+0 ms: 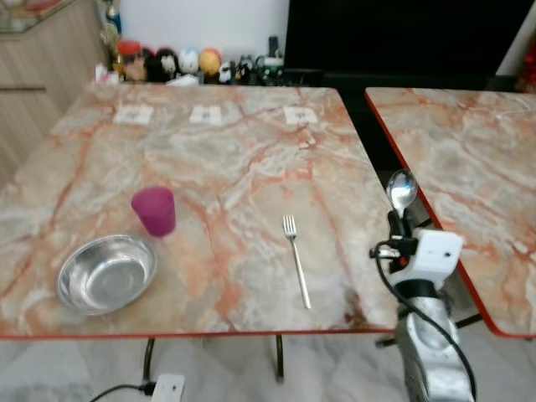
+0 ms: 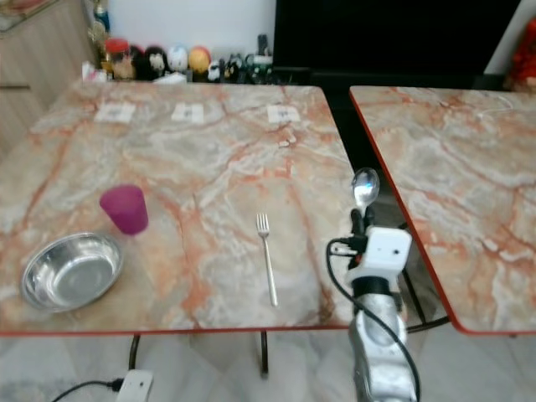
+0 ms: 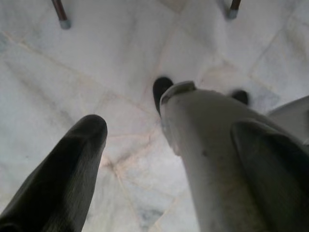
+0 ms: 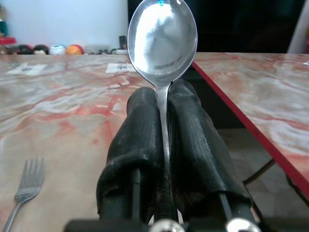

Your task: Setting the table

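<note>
- While the fork (image 1: 296,258), purple cup (image 1: 154,210) and steel bowl (image 1: 106,273) lie set on the marble table (image 1: 209,159), you carry the spoon (image 4: 163,41), clenched upright in the right gripper (image 4: 165,130) off the table's right edge.
- Next, you likely swing it over the other table, to the right.
- Your left gripper (image 3: 159,140) hangs idle over the floor, fingers apart.

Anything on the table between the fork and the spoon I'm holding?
No. In the left eye view, the stretch between the fork and the spoon, clamped in the right gripper by the table's edge, is bare marble.
</note>
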Available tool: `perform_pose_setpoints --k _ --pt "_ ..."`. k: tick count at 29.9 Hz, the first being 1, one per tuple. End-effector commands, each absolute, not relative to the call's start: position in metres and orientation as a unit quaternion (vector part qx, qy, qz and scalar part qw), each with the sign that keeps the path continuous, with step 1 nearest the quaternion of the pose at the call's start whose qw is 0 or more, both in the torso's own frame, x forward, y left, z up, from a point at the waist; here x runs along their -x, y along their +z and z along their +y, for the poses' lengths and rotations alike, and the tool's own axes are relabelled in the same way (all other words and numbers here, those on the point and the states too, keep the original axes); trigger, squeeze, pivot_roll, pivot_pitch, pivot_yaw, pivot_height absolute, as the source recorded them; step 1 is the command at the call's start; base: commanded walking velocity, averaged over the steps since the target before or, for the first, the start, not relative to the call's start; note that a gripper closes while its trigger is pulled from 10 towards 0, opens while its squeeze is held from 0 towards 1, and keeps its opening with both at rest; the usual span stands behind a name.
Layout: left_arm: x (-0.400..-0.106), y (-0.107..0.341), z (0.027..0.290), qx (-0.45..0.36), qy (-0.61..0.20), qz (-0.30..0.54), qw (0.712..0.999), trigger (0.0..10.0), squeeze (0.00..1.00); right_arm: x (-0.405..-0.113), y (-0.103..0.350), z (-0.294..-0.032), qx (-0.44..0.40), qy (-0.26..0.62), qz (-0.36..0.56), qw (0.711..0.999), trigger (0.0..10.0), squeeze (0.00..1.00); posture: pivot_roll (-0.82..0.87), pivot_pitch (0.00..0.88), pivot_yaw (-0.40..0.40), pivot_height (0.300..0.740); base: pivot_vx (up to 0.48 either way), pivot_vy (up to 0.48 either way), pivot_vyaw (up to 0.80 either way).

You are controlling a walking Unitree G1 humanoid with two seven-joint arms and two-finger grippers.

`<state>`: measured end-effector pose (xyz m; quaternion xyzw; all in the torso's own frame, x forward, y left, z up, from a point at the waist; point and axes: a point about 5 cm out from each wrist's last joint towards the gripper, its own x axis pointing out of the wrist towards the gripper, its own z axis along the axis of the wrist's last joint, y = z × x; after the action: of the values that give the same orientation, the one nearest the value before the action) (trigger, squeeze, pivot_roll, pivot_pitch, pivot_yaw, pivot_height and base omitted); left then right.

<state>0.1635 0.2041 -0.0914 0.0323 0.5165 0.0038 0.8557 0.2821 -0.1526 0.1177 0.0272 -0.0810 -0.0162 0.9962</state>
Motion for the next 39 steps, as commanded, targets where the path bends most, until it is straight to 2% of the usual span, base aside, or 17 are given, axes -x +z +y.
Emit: perform_pose_setpoints --k 1,25,39 --pt "-0.158 -0.094 0.2 -0.029 -0.001 0.527 0.849 10.0 0.0 -0.281 0.119 -0.164 -0.019 -0.034 -0.083 0.996 10.0 0.0 0.01 0.043 -0.038 0.74 0.0 -0.48 0.0" --pt "-0.156 -0.095 0.201 -0.025 0.001 0.527 0.85 10.0 0.0 -0.288 0.12 -0.17 -0.024 -0.045 -0.085 0.995 10.0 0.0 0.01 0.037 -0.038 0.74 0.0 -0.48 0.0" --pt "-0.157 -0.095 0.2 -0.023 0.0 0.526 0.85 10.0 0.0 -0.291 0.127 -0.191 -0.021 -0.086 -0.094 0.992 10.0 0.0 -0.01 0.056 -0.035 0.74 0.0 -0.48 0.0"
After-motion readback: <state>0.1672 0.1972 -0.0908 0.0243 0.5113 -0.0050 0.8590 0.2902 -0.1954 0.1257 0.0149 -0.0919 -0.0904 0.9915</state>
